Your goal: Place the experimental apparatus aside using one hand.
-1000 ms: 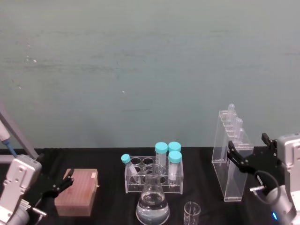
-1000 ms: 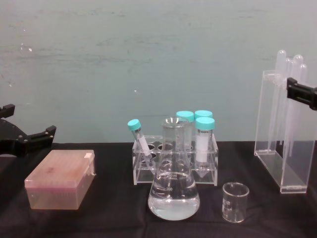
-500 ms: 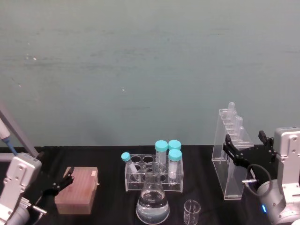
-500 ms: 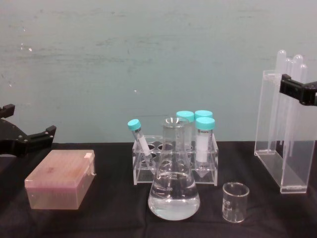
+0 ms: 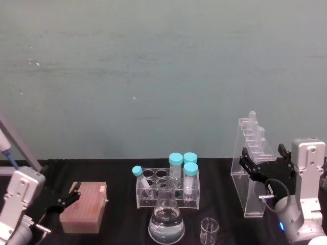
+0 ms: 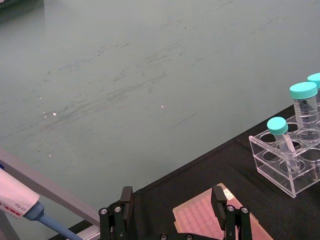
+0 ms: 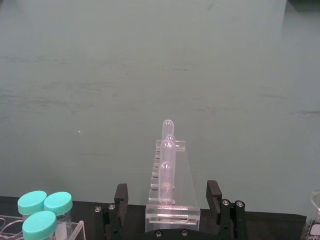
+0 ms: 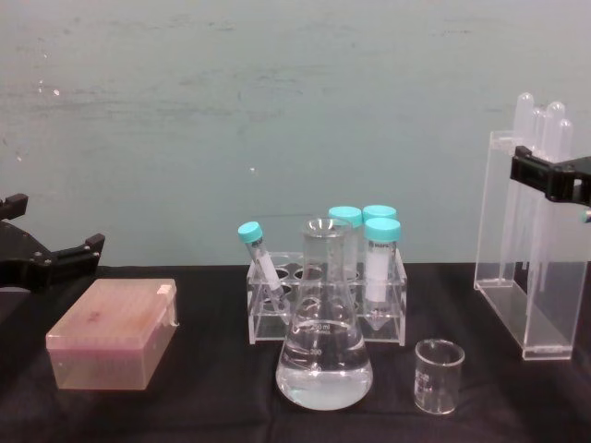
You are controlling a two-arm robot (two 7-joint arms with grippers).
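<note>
Left gripper (image 5: 65, 201) hangs low at far left beside a pink box (image 5: 84, 206), jaws apart, empty; conical flask (image 8: 323, 355) and beaker (image 8: 437, 374) stand front-centre, mouths up; at far right the acrylic stand (image 8: 517, 277) sits upright, tubes (image 8: 555, 120) vertical, round tops up; right gripper (image 5: 262, 150) hovers by its upper part, its 2 fingers (image 7: 213, 192) spread wide, gripping nothing.

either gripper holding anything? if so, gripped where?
Nothing held. The right gripper is open, lined up with the tall clear acrylic tube stand but not closed on it. The left gripper is open near the pink plastic box.
</note>
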